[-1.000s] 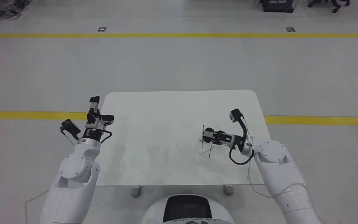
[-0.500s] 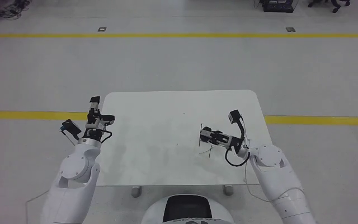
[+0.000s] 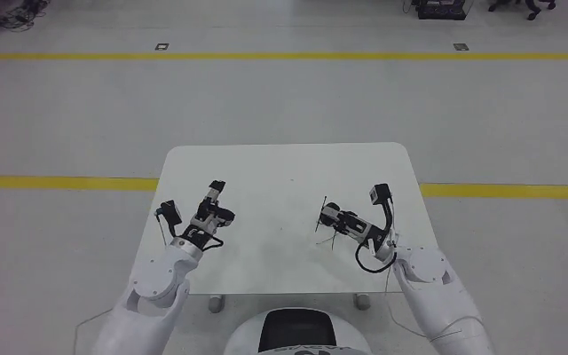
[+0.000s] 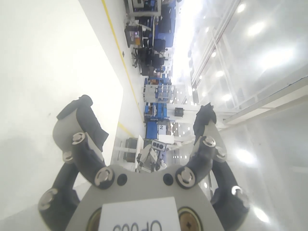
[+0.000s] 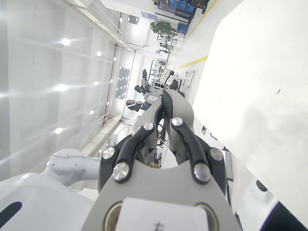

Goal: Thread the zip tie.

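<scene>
Right gripper [image 3: 327, 214], fingers pressed together, pinches the zip tie [image 3: 321, 207] over the table's [image 3: 266, 169] right half. Left gripper [image 3: 216, 201], fingers spread and holding nothing, hangs over the table's left half. The step looks like bringing the two together; next, the left must catch the tie's free end. The label [image 4: 139, 209] on the left gripper's base has cut-off print.

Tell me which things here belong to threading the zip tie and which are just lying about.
For the job:
zip tie, held in the shut right gripper
left gripper, open, over the table's left side

Not part of it:
white table, which merely lies under them
</scene>
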`<action>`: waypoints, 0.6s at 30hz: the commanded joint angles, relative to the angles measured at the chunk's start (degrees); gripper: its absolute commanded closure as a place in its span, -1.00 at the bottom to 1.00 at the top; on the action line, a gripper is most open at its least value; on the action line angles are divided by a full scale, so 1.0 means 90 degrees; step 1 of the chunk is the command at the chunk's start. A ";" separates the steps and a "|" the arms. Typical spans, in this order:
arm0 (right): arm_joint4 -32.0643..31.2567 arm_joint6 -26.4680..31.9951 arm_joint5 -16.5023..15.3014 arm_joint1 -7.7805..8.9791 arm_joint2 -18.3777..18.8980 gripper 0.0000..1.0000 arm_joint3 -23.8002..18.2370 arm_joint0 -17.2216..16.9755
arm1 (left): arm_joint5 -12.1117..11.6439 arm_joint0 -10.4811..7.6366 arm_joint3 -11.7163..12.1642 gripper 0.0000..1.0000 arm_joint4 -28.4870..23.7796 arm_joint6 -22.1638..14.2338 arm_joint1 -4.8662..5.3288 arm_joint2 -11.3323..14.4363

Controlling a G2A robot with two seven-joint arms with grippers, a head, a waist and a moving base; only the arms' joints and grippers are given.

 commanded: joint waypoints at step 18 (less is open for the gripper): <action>0.0249 -0.0695 0.0000 -0.0071 -0.0089 1.00 -0.0148 -0.0457 | 0.0142 -0.0520 0.0476 -1.00 0.0539 -0.0574 -0.0131 0.1471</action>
